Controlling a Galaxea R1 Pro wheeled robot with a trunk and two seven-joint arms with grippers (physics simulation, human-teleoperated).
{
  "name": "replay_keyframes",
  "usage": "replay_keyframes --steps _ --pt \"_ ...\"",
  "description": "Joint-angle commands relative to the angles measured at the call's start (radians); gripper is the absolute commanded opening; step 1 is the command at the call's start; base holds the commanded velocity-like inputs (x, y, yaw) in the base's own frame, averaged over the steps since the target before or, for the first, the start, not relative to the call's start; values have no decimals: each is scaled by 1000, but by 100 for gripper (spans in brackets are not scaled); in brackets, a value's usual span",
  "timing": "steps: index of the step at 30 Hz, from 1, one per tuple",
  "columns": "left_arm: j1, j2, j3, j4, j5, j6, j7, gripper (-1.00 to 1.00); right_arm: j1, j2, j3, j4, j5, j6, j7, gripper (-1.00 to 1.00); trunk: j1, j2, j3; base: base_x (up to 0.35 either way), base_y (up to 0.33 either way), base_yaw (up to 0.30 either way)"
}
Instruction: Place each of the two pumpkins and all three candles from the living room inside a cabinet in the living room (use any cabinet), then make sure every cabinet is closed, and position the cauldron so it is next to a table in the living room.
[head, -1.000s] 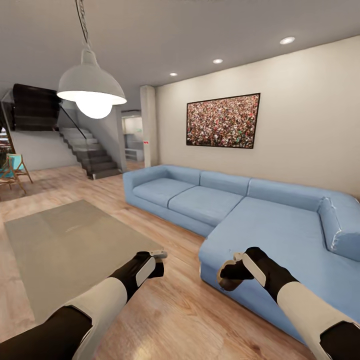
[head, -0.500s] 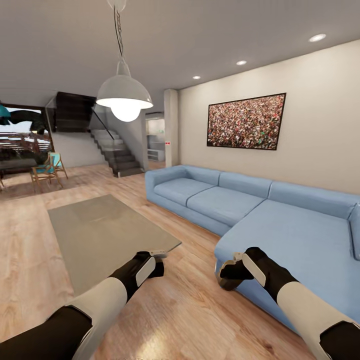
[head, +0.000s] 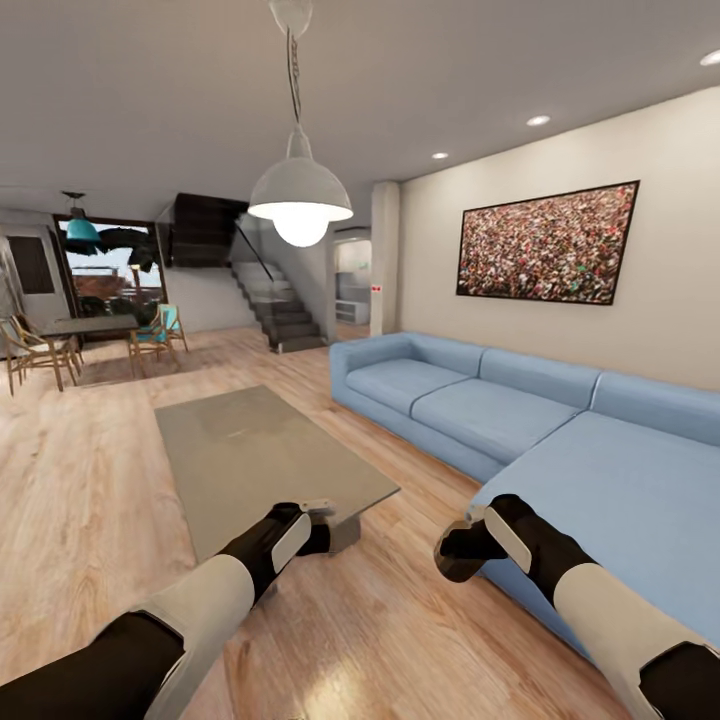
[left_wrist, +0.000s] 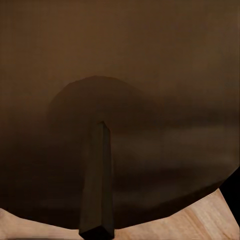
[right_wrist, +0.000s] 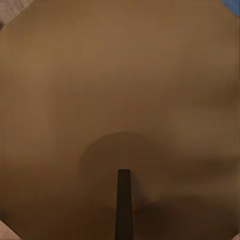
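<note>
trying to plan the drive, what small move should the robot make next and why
Probably keep turning the base leftward to scan. The head view holds the coffee table, the blue sofa and a far dining table, but no pumpkins, cauldron or cabinet. Both wrist views are blocked by a close tan-brown surface.

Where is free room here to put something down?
The coffee table top lies bare, with open wooden floor to its left, toward the dining table. Tighter: the floor strip between coffee table and blue sofa. The sofa seats lie bare too.
</note>
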Motion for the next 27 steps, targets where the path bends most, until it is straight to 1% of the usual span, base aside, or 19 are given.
replay_keyframes --steps 1,12,27 --pt "-1 0 -8 -2 9 3 8 -100 -1 -2 7 -2 -10 2 -7 -100 0 -1 -1 0 0 285" --pt "-1 0 -8 -2 9 3 8 -100 -1 5 9 -2 -7 2 -7 -100 0 -1 -2 0 0 291" --pt "-1 0 -8 -2 9 3 8 -100 -1 6 11 -2 -7 2 -7 -100 0 -1 0 0 0 292"
